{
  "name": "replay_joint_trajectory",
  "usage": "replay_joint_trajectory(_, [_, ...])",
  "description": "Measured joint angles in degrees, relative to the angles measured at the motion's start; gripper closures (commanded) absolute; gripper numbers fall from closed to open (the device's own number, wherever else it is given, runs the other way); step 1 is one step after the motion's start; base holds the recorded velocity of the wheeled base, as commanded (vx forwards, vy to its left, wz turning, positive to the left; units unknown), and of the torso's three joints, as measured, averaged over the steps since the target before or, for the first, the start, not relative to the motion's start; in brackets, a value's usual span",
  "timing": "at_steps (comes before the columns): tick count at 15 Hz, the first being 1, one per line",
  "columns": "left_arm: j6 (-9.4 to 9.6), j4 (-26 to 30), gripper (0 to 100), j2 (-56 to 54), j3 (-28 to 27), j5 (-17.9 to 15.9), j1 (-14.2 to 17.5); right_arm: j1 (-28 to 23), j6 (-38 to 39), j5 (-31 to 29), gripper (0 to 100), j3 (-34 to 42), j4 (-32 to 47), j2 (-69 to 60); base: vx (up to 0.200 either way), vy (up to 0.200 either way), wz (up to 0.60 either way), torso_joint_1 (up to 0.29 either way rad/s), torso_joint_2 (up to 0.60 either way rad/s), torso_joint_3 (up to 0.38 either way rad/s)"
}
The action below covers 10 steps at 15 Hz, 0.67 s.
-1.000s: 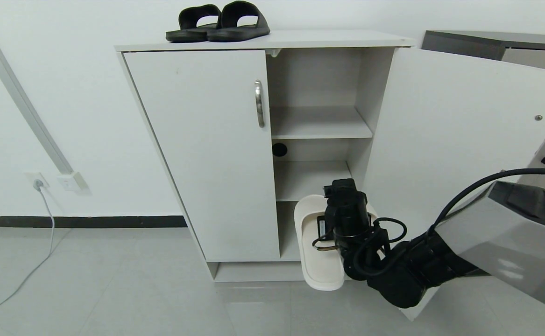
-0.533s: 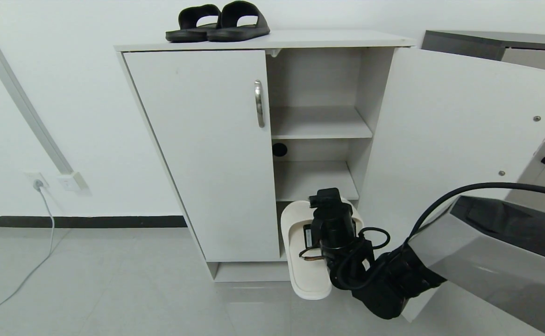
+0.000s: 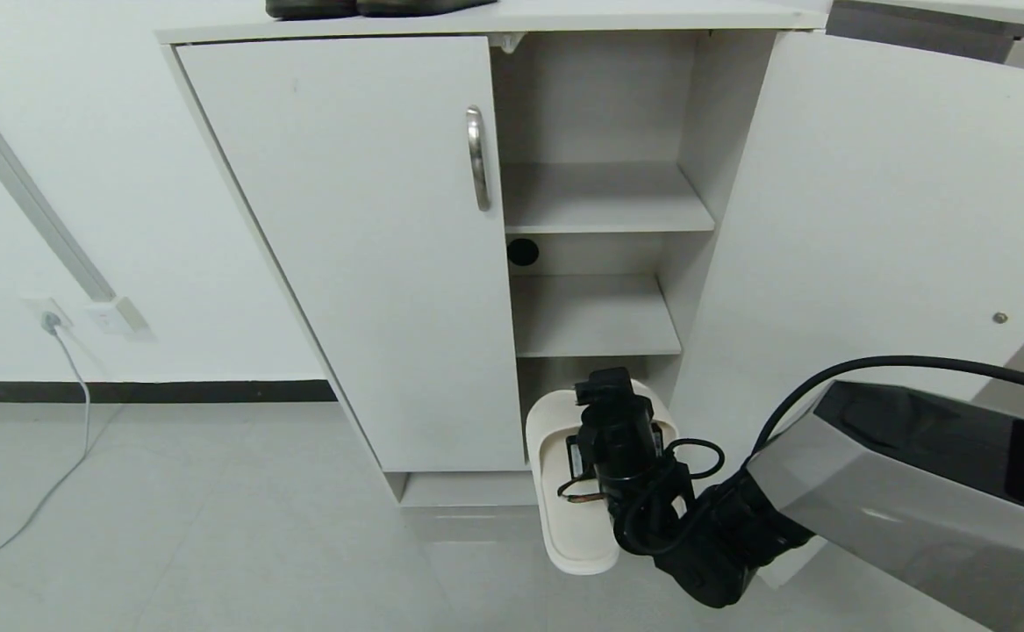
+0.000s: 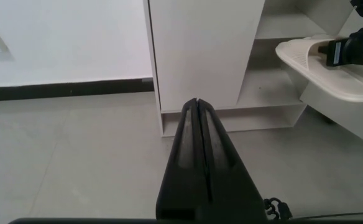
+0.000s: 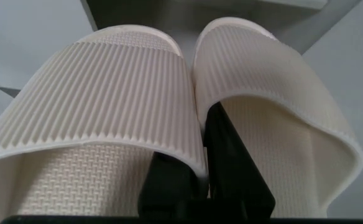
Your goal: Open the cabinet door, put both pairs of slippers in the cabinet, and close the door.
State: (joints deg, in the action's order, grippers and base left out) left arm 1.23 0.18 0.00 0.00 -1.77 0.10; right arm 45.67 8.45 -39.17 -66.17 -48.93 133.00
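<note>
A pair of white slippers [image 3: 567, 518] hangs low before the cabinet's [image 3: 345, 263] bottom opening, toes pointing inward. My right gripper [image 3: 601, 395] is shut on them. In the right wrist view its fingers [image 5: 228, 155] pinch the inner edges of the two ribbed straps of the white slippers [image 5: 107, 87] together. The right door [image 3: 871, 219] stands wide open and the left door is closed. The black slippers [image 3: 371, 7] lie on the cabinet top, cut off by the view's edge. My left gripper [image 4: 196, 102] is shut and empty, low over the floor in front of the cabinet, with the white slippers [image 4: 318, 59] off to one side.
Two bare shelves [image 3: 599, 197] sit above the bottom compartment. A metal handle [image 3: 476, 158] is on the closed door. A wall outlet [image 3: 46, 318] with a cable [image 3: 64, 456] is at the left. Grey furniture [image 3: 941, 17] stands behind the open door. Tiled floor spreads to the left.
My right arm carried the white slippers left and lower, toward the bottom opening. The head camera then tilted down and closer, so the whole cabinet shifted up in view.
</note>
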Motion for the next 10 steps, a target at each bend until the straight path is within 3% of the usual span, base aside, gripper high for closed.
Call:
replay_joint_trajectory(3, [0.00,0.0,100,0.0,0.0,0.0,0.0,0.0,-0.2,-0.4,100,-0.3,-2.0,0.0,0.000,0.000,0.00,0.006,0.00,-0.168])
replay_joint_trajectory(8, [-0.20,0.0,100,0.0,0.0,0.1,0.0,-0.2,-12.1,-2.1,100,1.7,-22.4,0.8,0.000,0.000,0.00,0.000,0.00,-0.010])
replay_joint_trajectory(10, [-0.17,-0.1,100,0.0,0.0,0.1,0.0,-0.9,-13.3,-2.5,100,2.1,-23.6,1.7,0.000,0.000,0.00,0.000,0.00,0.000])
